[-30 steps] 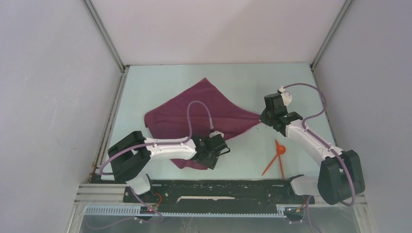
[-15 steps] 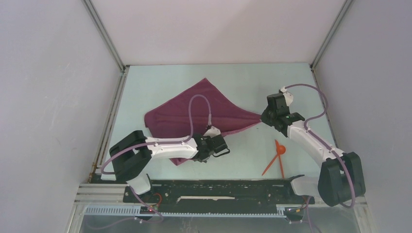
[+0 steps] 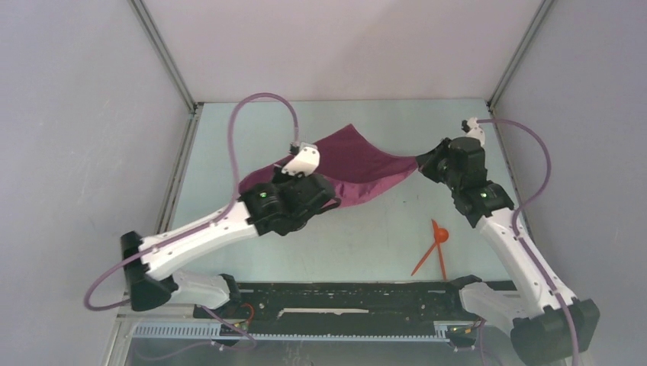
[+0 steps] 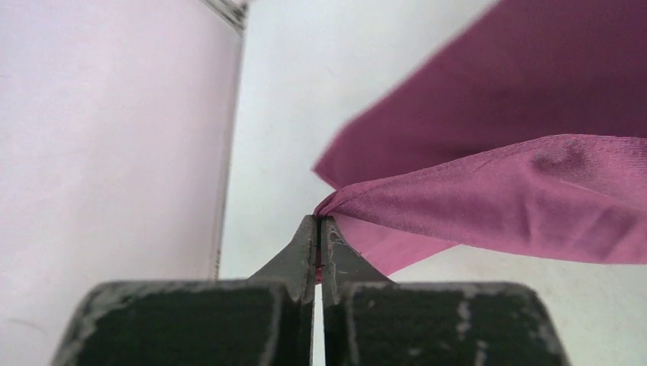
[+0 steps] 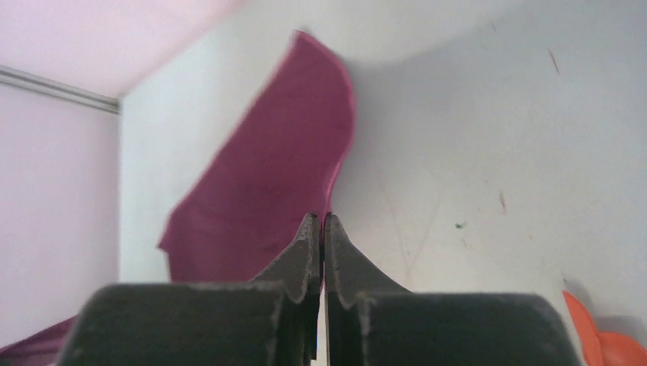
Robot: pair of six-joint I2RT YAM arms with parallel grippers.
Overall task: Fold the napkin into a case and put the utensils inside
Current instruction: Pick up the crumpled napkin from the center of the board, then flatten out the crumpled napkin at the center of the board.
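Over mid-table, napkin (image 3: 358, 162) is strung between both grippers, a corner in each

- left gripper (image 4: 318, 221): jaws pinched together on one corner of the cloth. Its wrist view shows fabric bunching out from the tips, one layer draped over another
- right gripper (image 5: 321, 219): same, clamped tight on the opposite corner, with cloth running away from its tips toward the left gripper

From the top view the napkin sags between the two pinch points, with its far corner pointing at the back wall. Can't tell whether that far edge rests on the table (image 3: 366, 244) or hangs just above it

Both utensils lie flat on the table on the right arm's side, well apart from the napkin. The spoon (image 3: 440, 235) has its bowl toward the far side and its handle running near-left. The stick (image 3: 443, 264) crosses it at the bowl end, and the two fan apart toward the near edge. Neither gripper touches them. An orange-red bit of them shows in the bottom-right corner of the right wrist view
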